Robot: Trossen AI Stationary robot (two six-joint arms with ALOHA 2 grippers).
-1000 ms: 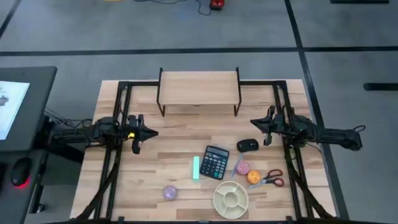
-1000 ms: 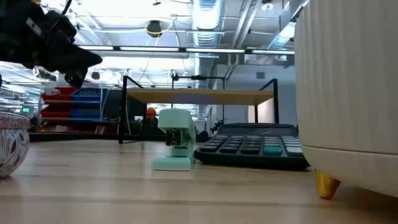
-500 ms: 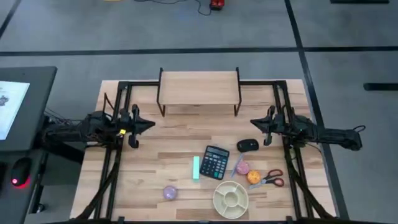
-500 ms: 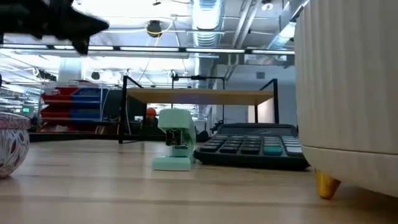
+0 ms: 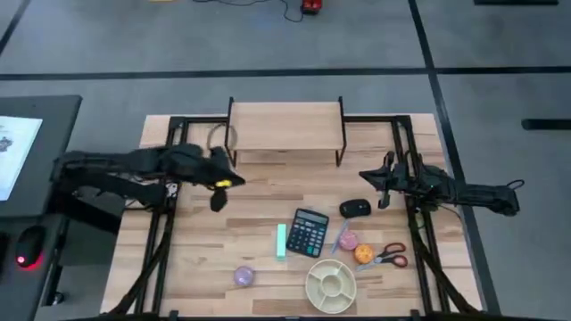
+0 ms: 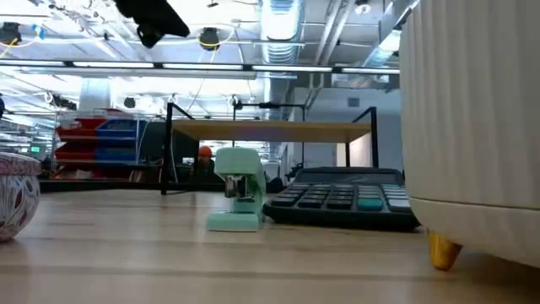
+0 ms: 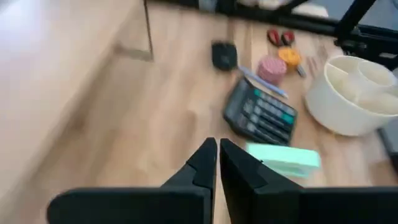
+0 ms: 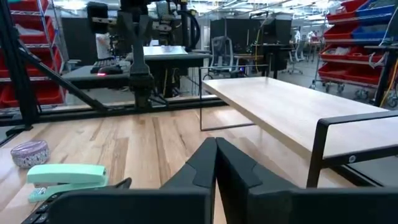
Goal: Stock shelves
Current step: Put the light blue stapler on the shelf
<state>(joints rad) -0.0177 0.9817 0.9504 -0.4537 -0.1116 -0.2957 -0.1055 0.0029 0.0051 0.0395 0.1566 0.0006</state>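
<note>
Shelves [image 5: 285, 125] sit at the back edge of the worktop [image 5: 250, 218], centred. Left gripper [image 5: 217, 189] hangs in front of their left end, jaws together; right gripper [image 5: 385, 183] waits off the right end, by the mouse [image 5: 355, 209]. Calculator [image 5: 310, 233] lies in front of centre, stapler [image 5: 282, 241] touching its left side. Bowl [image 5: 331, 285] at the front edge, small lidded jar to its left, scissors [image 5: 386, 258] to its right
</note>
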